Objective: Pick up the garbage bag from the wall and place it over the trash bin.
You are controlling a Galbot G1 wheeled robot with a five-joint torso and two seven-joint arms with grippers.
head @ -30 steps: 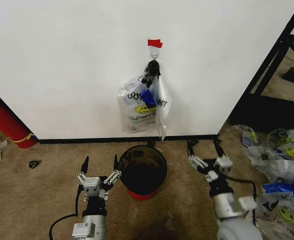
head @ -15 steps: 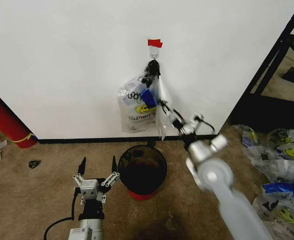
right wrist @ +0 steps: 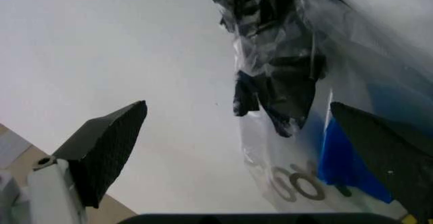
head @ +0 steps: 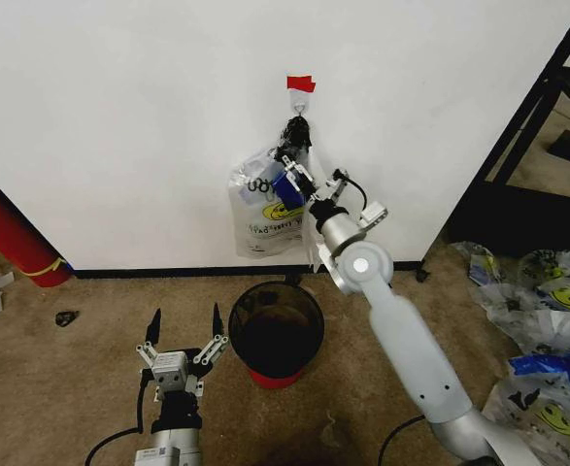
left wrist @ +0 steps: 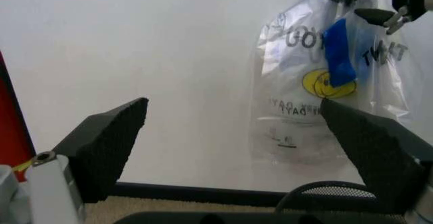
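The see-through garbage bag (head: 268,209) with a yellow smiley and a blue handle hangs on the white wall (head: 119,126), from a hook (head: 299,105) under red tape (head: 300,84). A black bunched top (head: 294,131) sits above it. My right gripper (head: 299,178) is raised to the bag's upper part and is open. In the right wrist view its fingers (right wrist: 108,148) straddle the black top (right wrist: 277,92) and blue handle (right wrist: 345,158) without touching them. The black trash bin (head: 277,330) with a red base stands below. My left gripper (head: 183,342) hovers open, low and left of the bin.
A red cylinder (head: 8,233) leans against the wall at far left. Loose printed bags (head: 547,330) lie piled on the carpet at right, beside a black frame (head: 547,107). A small dark object (head: 67,317) lies on the floor at left.
My right arm has swung up from beside the bin to the hanging bags on the wall. The left gripper has stayed low, shifting only slightly.
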